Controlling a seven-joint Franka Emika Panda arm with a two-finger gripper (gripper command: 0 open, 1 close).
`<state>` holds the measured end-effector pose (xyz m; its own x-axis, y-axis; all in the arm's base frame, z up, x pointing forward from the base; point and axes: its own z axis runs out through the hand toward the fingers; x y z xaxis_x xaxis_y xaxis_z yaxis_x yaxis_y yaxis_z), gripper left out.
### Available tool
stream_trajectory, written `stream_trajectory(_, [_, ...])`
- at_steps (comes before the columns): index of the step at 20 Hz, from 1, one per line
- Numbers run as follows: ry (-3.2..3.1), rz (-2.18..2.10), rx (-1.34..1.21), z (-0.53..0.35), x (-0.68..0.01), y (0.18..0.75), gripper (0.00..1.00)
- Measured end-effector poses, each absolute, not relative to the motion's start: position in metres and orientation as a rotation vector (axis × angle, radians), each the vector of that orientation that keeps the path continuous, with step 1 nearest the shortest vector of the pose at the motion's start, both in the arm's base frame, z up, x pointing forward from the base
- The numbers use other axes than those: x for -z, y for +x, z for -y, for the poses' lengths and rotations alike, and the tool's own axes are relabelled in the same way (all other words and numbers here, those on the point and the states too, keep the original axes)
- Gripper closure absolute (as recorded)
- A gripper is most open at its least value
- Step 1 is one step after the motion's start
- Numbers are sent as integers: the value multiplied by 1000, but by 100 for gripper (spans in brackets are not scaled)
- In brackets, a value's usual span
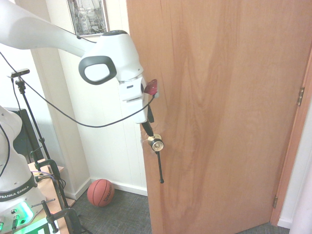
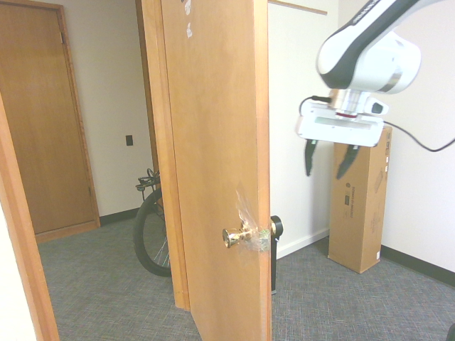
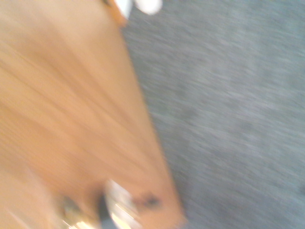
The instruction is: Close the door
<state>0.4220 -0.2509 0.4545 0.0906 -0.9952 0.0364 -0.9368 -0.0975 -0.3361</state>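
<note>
Hovering with fingers spread and holding nothing, the gripper (image 2: 331, 159) hangs beside the ajar door (image 1: 219, 107); behind, the arm's base (image 1: 19, 187) reads "FRANKA EMIKA".

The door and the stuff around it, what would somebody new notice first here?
Probably the big wooden door, standing open across the first exterior view, its round knob near the free edge. The white arm reaches in from the left, and an orange basketball sits on the floor by the wall.
</note>
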Motion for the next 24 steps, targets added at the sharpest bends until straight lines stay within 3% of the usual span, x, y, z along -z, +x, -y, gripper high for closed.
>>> stream_trajectory(10, [-2180,-1643,413,180,-431,489,0])
stream_trajectory(24, [-2329,-1365,556,-162,-421,679,0])
